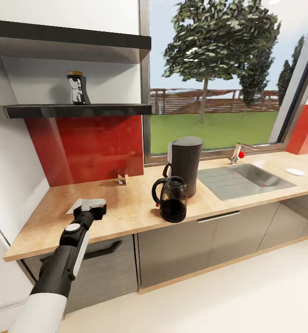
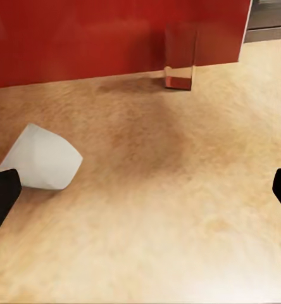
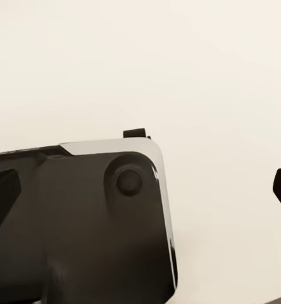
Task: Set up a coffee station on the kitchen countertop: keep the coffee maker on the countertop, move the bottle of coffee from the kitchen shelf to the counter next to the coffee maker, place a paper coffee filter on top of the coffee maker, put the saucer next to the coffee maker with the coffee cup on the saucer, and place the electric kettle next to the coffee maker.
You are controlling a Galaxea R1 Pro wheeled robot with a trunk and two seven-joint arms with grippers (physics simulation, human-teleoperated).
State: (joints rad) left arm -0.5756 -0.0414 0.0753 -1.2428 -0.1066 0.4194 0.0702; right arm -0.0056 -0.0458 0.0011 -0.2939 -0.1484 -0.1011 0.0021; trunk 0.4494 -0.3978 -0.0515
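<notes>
The left gripper [image 1: 90,209], fingers spread wide, hovers over the paper filter [image 2: 44,157] lying flat on the countertop [image 1: 126,208], its narrow end toward the gripper.

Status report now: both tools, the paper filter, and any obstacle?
Left tool open, empty, above counter. Right tool open, empty. Paper filter lying on the counter beside one left fingertip, not gripped. Nothing in the way of it.

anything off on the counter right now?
Nothing spilled or broken. The filter lies on its side on the counter by the open left gripper, not on the coffee maker. The bottle is on the shelf.
</notes>
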